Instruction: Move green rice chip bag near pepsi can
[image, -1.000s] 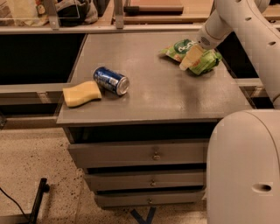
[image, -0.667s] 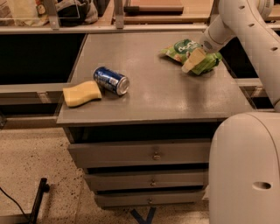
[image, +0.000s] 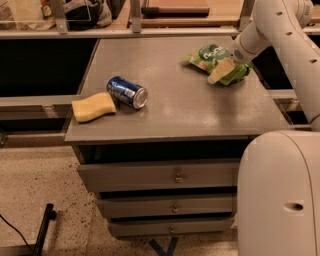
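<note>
Rightward, gripper (image: 220, 73) at green rice chip bag (image: 212, 54), hold unclear; pepsi can (image: 127, 92) well apart.

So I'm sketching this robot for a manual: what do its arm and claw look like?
The arm is glossy white, made of thick rounded tube sections with small dark dots along them; no loose cables show. The claw, at the chip bag on the table's far right, looks pale cream and blunt.
</note>
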